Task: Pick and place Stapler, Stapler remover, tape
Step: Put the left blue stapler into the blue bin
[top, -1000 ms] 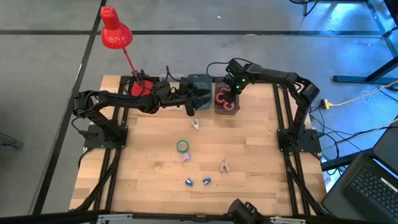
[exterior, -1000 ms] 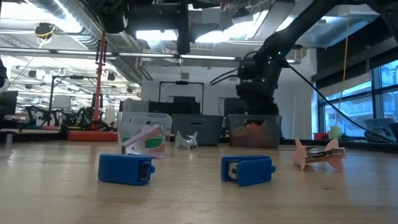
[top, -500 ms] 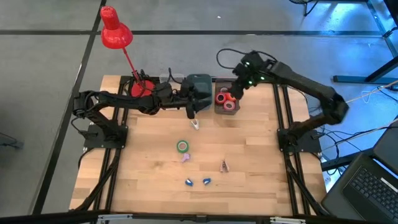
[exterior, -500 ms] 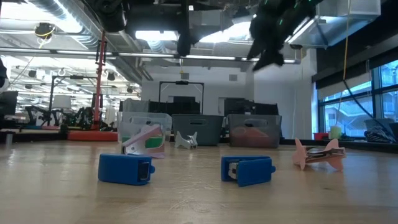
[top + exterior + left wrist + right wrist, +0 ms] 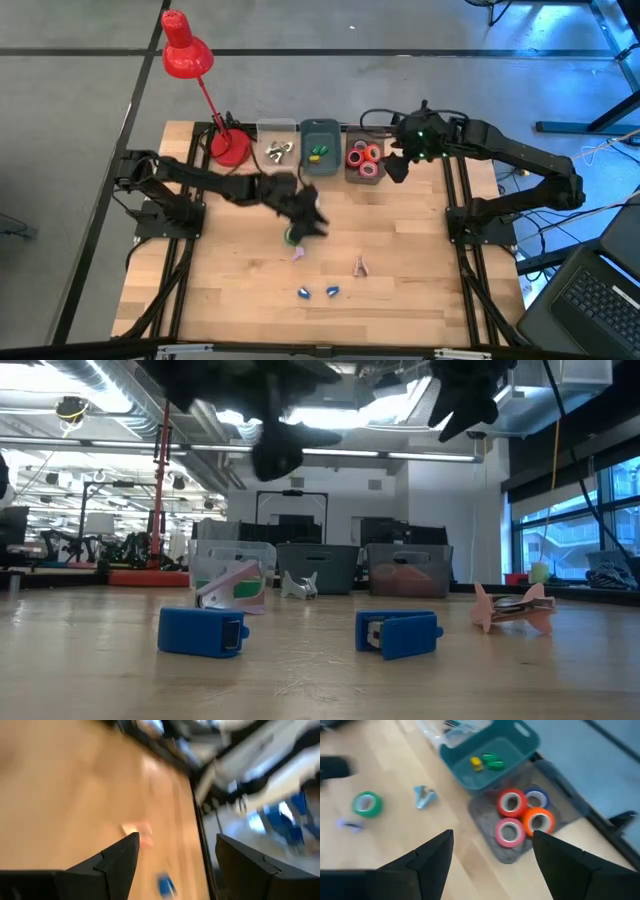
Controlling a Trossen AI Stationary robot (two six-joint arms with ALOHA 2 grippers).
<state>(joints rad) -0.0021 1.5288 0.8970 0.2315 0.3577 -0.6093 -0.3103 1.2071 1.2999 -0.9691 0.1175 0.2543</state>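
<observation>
Three bins are shown in a row at the table's (image 5: 400,260) far edge, beside a red lamp (image 5: 186,52): a clear bin (image 5: 278,150) holding pale metal pieces, a teal bin (image 5: 320,157) holding green and yellow bits, and a grey bin (image 5: 363,164).

Left to right: the left gripper (image 5: 308,222) is held above the table's middle, blurred, directly over a green tape (image 5: 367,804). Its fingers (image 5: 116,862) are spread wide and nothing is seen between them. Just beside the green tape, toward the near edge, a small lilac piece (image 5: 297,254) is laid. A pale metal piece (image 5: 423,796) is seen in the right wrist view between the green tape and the teal bin.

Two blue blocks (image 5: 203,631) are laid near the table's front edge, close together. A pink piece (image 5: 360,266) is laid to their right, somewhat farther back.

Four tapes (image 5: 511,803) are gathered in the grey bin: red, blue, orange and pink, touching one another.

The right gripper (image 5: 397,168) is held above the table just to the right of the grey bin. Its fingers (image 5: 432,865) are spread wide and empty.
</observation>
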